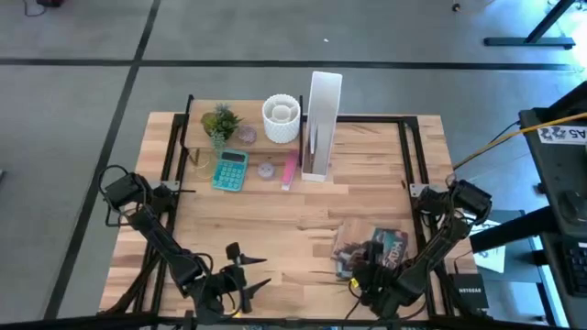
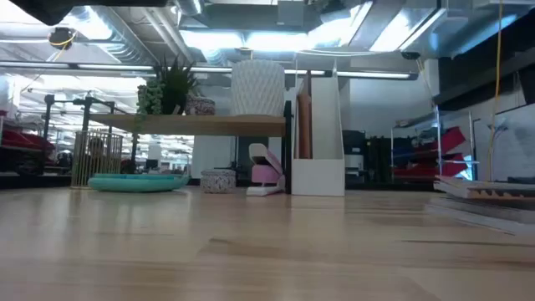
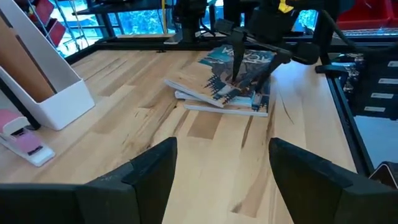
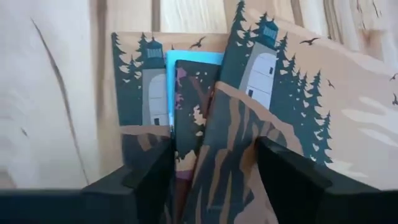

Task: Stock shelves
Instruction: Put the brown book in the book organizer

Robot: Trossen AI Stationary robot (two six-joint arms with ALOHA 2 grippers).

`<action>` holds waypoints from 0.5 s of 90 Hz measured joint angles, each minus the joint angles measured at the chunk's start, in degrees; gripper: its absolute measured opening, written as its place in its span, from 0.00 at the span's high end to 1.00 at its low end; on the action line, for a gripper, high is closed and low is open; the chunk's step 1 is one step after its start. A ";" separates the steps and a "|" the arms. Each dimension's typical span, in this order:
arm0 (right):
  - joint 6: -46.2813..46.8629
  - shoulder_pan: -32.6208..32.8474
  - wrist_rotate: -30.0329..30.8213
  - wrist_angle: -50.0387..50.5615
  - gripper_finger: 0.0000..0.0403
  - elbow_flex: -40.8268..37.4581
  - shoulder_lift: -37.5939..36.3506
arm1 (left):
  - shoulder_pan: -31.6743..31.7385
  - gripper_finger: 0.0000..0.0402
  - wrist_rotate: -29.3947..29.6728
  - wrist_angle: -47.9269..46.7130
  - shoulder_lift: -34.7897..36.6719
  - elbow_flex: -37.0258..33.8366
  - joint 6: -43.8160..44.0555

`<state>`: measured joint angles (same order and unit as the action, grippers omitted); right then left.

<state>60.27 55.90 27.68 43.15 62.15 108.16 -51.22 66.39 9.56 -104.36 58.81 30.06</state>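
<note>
Right hand (image 4: 211, 171) spread open over the books (image 1: 367, 249) at 5 o'clock — poised to grasp; left hand (image 3: 214, 168) open, empty, idle — shelves (image 1: 252, 137) at 11.

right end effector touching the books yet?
Cannot tell. In the right wrist view the open right end effector straddles the top book, but no gap or contact shows; the left wrist view has it right at the stack.

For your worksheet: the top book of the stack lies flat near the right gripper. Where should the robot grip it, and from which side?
Grip the top book by its free edge, coming from above with the right gripper: it lies flat and skewed on the stack, so that edge probably overhangs. Fingers look open.
</note>
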 joint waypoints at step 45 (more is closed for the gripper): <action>-5.53 -0.02 4.43 0.29 1.00 8.57 0.68 | 0.02 0.41 0.24 0.03 0.00 0.00 1.05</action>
<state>54.74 55.88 32.11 43.44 70.72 108.84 -51.20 66.63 9.58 -104.36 58.81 31.11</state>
